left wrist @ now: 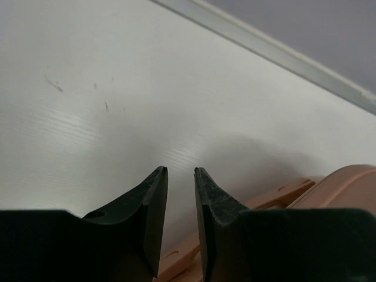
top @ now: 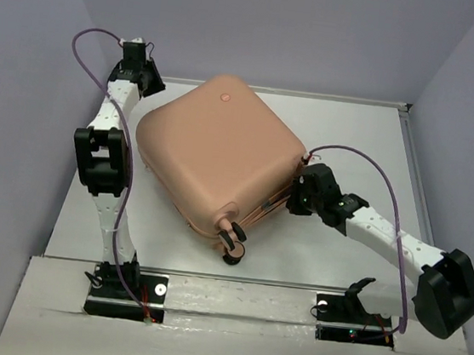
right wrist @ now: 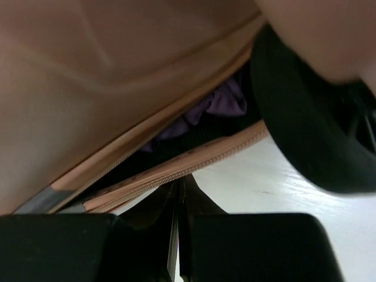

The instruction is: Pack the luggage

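Pinching together against the zip tape (right wrist: 194, 158), the right fingers (right wrist: 157, 216) are clenched, though whether a puller sits between them I cannot tell; if not, a drag along the seam would likely slip off. Just beyond, purple cloth (right wrist: 226, 103) bulges in the open gap and could snag the zip teeth. The left fingers (left wrist: 150, 205) hang released, grasping nothing, near the far corner, so the luggage (top: 214, 153), lying flat in the middle of the bench (top: 354, 131), may slide unbraced under any pull.
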Tool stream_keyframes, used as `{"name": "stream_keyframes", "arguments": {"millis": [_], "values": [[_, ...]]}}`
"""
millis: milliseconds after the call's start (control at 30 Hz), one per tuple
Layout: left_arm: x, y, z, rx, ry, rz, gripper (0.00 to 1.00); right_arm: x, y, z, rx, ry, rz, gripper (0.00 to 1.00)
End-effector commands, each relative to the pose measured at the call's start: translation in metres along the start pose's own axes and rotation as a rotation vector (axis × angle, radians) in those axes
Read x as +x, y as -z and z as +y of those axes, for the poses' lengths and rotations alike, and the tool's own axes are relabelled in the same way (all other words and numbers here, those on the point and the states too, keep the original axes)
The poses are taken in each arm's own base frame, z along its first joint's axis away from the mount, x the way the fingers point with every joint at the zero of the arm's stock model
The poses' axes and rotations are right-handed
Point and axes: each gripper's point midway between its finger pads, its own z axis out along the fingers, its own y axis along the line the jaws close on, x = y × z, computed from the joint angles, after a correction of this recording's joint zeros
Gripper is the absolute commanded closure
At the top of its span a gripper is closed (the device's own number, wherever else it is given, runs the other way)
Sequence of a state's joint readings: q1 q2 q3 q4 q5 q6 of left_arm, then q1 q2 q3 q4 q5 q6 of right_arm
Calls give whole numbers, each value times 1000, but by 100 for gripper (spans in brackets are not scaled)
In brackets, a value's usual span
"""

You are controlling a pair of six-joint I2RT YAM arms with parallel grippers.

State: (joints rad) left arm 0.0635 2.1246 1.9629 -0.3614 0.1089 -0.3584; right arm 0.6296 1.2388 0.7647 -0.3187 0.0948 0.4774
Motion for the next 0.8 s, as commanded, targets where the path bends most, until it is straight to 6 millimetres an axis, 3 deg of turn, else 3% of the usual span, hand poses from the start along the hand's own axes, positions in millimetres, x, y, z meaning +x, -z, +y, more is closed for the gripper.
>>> {"name": "stream_keyframes", "arguments": {"millis": [0,167,200,233,267,300,367,400,433,467,500,533,567,600,633,667,700,767], "values": [[63,4,-11,29,-26,91,66,-66,-11,8,22,-17,-183,93],[108,30,7,19,98,103,75,-110,-30,11,-50,-40,-241,93],[122,44,9,43,122,102,76,-135,-28,18,-107,-49,-282,93],[129,51,9,52,136,101,76,-144,-32,25,-143,-41,-284,93],[122,69,5,72,140,65,76,-144,-49,29,-151,-34,-254,93],[143,76,17,41,140,91,77,-171,-47,46,-202,-17,-287,93],[152,95,23,40,138,73,77,-187,-57,62,-252,-4,-282,93],[159,114,28,38,136,57,79,-182,-75,71,-296,-2,-228,93],[165,123,29,51,139,55,79,-189,-80,81,-335,-4,-214,93],[158,144,23,86,138,12,79,-205,-91,95,-376,-2,-204,93],[177,151,31,79,147,34,79,-210,-94,108,-434,6,-179,93],[174,168,28,112,147,-3,78,-241,-83,125,-474,8,-213,93],[186,166,32,105,147,23,78,-249,-87,131,-483,8,-207,90],[195,178,37,102,148,17,78,-242,-112,132,-491,3,-151,77],[200,190,28,139,131,9,77,-267,-100,141,-494,9,-181,66],[207,189,30,139,133,27,77,-260,-116,135,-468,4,-161,56],[213,197,32,142,132,24,77,-279,-109,133,-449,4,-184,37],[212,207,30,165,141,-1,77,-292,-94,135,-438,12,-213,23]]}}
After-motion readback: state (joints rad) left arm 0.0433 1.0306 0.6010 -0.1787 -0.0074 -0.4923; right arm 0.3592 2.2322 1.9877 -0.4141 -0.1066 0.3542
